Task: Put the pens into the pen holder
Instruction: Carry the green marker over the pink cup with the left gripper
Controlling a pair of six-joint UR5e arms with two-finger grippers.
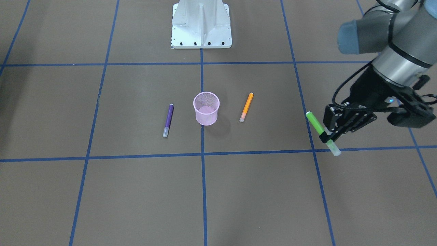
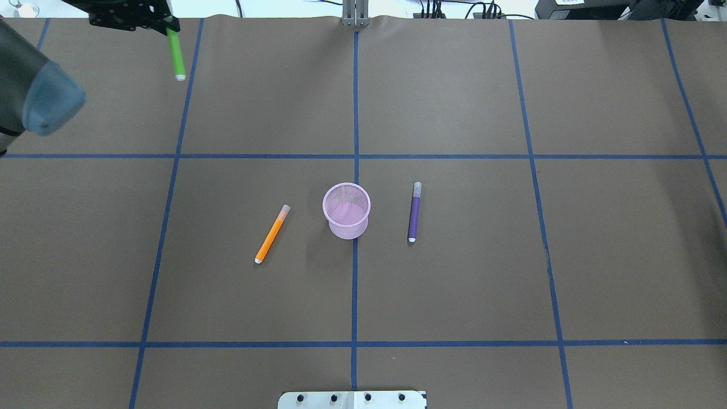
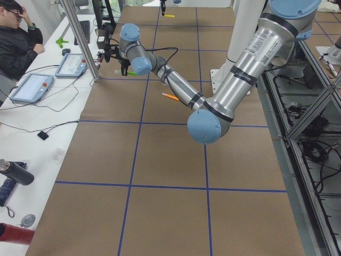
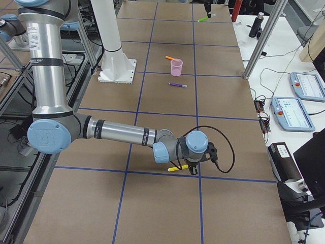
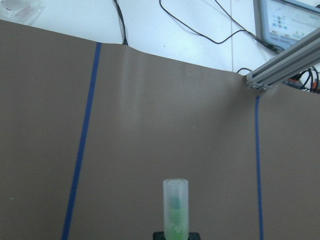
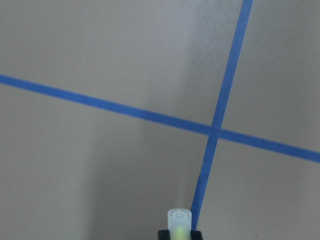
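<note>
The pink mesh pen holder [image 1: 206, 108] [image 2: 346, 211] stands upright at the table's middle. The purple pen [image 1: 168, 119] [image 2: 414, 212] and the orange pen [image 1: 246, 107] [image 2: 272, 234] lie flat on either side of it. My left gripper [image 1: 327, 138] [image 2: 168, 24] is shut on the green pen [image 1: 315, 124] [image 2: 176, 54] [image 5: 176, 210], far from the cup near the table's far edge. My right gripper [image 4: 192, 166] [image 6: 178, 235] is shut on the yellow pen [image 4: 177, 167] [image 6: 179, 222], low over the table at its right end.
The robot's white base plate [image 1: 201, 24] [image 2: 352, 399] sits at the near middle edge. An aluminium post [image 5: 285, 67] stands by the far edge near the left gripper. Teach pendants [image 4: 292, 112] lie on the side bench. Blue tape lines grid the brown mat.
</note>
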